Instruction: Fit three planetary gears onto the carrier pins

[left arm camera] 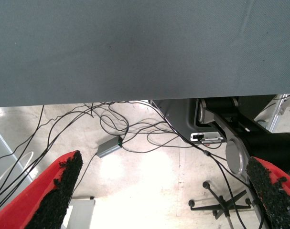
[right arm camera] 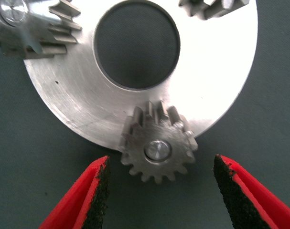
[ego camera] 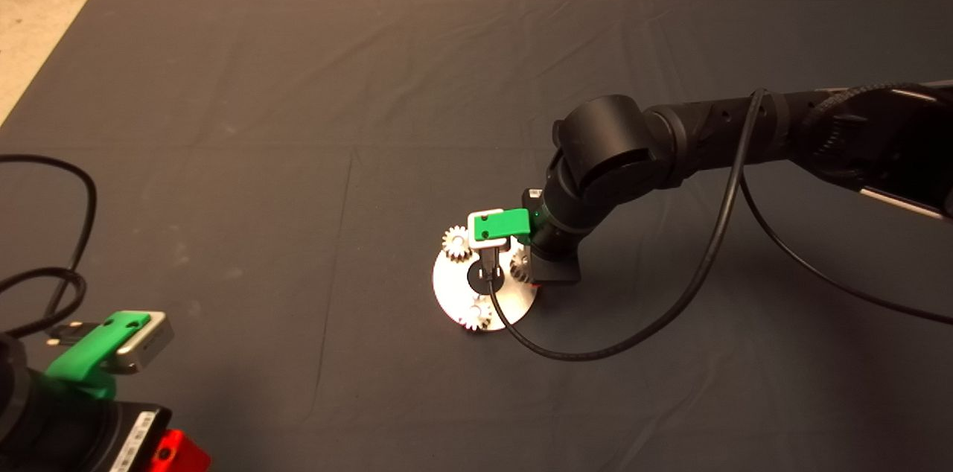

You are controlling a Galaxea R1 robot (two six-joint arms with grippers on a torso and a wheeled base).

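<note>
The white disc (ego camera: 451,292) lies on the mat a little right of centre. Three small toothed gears sit on its rim: one at the far left (ego camera: 458,241), one at the front (ego camera: 476,316), and one at the right (ego camera: 519,267), partly hidden under my right wrist. In the right wrist view one gear (right arm camera: 156,150) sits on a silvery pin (right arm camera: 157,150), and two more gears (right arm camera: 32,28) (right arm camera: 214,7) sit on the disc (right arm camera: 216,71). My right gripper (right arm camera: 160,167) is open, with its fingers on either side of that gear and clear of it. My left gripper (left arm camera: 164,191) is open and empty.
The right arm (ego camera: 670,137) reaches in from the right, and its black cable (ego camera: 595,353) loops over the mat in front of the disc. The left arm is parked at the mat's lower left corner (ego camera: 112,353). Its wrist view looks at the floor, with cables and a chair base (left arm camera: 221,205).
</note>
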